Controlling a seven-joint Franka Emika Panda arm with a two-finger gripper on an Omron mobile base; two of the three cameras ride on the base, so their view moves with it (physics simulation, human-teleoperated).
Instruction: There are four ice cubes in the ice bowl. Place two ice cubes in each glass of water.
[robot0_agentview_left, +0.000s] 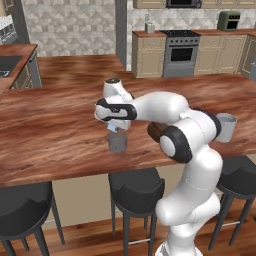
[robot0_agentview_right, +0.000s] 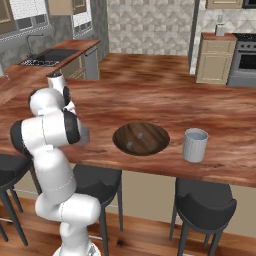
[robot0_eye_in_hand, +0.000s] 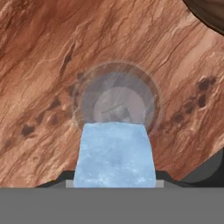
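pale blue ice cube (robot0_eye_in_hand: 114, 153), dark grey tumbler (robot0_eye_in_hand: 116, 97).

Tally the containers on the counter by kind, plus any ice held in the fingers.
Tumblers: 2, a dark grey tumbler and a pale tumbler
Bowl: 1
Ice cube, held above the dark grey tumbler: 1
Total: 4
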